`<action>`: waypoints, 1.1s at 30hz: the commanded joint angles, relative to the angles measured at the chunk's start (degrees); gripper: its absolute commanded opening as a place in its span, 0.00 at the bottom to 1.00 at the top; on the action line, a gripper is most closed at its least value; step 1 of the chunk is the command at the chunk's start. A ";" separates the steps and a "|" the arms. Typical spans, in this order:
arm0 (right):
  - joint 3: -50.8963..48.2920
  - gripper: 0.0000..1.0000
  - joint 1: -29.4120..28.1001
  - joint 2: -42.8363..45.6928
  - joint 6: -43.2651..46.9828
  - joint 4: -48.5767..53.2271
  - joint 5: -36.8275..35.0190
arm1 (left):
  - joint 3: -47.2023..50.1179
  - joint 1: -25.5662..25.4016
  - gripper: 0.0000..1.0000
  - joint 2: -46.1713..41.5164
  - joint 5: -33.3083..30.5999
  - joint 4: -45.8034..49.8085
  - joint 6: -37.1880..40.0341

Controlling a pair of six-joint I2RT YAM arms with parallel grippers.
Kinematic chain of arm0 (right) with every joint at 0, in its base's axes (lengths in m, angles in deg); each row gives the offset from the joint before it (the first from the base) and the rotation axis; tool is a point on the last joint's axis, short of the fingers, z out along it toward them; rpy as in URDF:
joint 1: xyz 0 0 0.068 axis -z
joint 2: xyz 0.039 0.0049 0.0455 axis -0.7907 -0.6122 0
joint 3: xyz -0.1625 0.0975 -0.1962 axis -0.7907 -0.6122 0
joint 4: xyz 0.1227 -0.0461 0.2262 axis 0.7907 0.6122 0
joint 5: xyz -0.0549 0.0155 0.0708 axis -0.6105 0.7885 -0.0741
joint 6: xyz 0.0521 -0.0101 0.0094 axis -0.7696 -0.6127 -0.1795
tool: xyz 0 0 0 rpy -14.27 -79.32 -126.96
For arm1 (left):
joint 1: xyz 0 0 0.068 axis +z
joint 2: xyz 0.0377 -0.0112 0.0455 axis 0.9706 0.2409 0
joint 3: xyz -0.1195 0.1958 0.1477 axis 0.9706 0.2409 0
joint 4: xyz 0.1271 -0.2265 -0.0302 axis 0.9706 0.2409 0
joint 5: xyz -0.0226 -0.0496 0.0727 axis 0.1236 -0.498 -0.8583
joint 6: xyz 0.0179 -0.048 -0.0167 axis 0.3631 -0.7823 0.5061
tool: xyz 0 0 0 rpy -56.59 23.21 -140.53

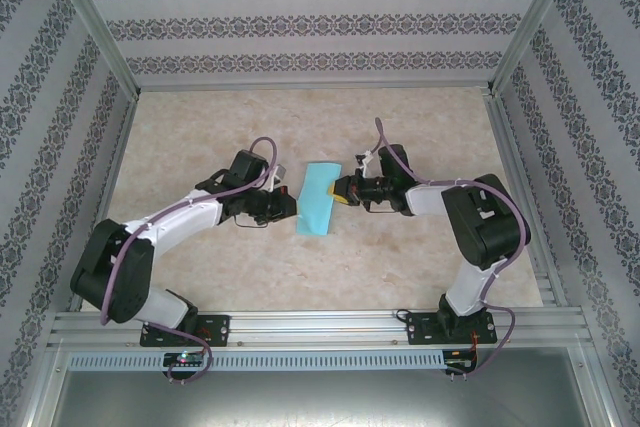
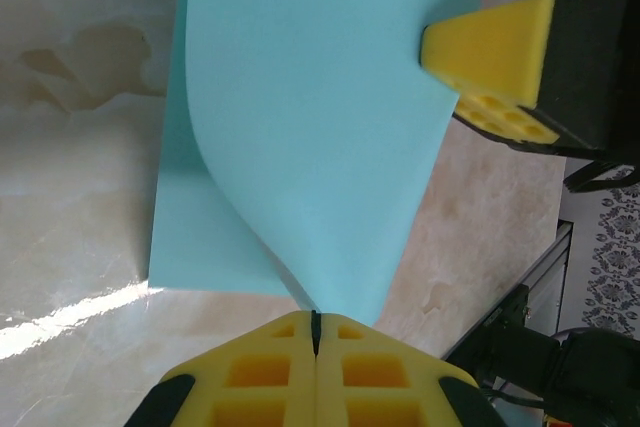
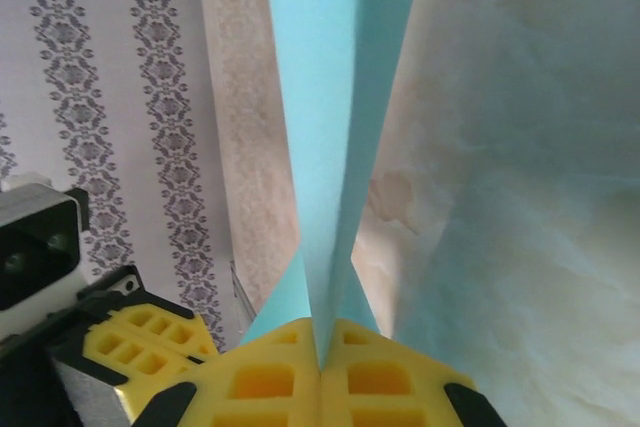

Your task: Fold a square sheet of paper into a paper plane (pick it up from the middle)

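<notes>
Top external: at the middle of the table (image 1: 200, 277), the square sheet of paper (image 1: 320, 197) is pinched at opposite edges by the closed left gripper (image 1: 292, 209) and right gripper (image 1: 345, 192), seemingly mid-fold; edges are to be aligned and creased next.

The square sheet of paper (image 1: 320, 198), turquoise and loosely doubled over, sits central over the table (image 1: 430, 267).
</notes>
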 commanded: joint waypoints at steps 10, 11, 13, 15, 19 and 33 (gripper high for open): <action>7.57 0.04 -0.75 -2.28 18.90 21.85 -4.92 | -4.12 -2.23 0.00 8.78 2.51 -3.25 1.04; 8.12 0.05 -0.84 -2.50 20.26 23.68 -5.67 | -4.51 -2.45 0.00 9.45 2.61 -3.27 1.11; 8.86 0.10 -1.04 -2.31 22.33 26.75 -7.44 | -5.18 -2.83 0.00 10.50 2.48 -3.31 1.26; 9.22 0.14 -0.93 -1.72 23.62 28.79 -8.95 | -5.40 -3.02 0.00 11.40 2.47 -3.67 1.32; 11.77 0.25 -0.95 -0.32 27.73 36.66 -13.88 | -5.06 -3.17 0.00 12.36 2.55 -4.21 1.11; 12.92 0.41 1.02 7.79 32.70 52.74 -27.95 | -4.16 -3.71 0.00 13.13 2.95 -4.82 1.21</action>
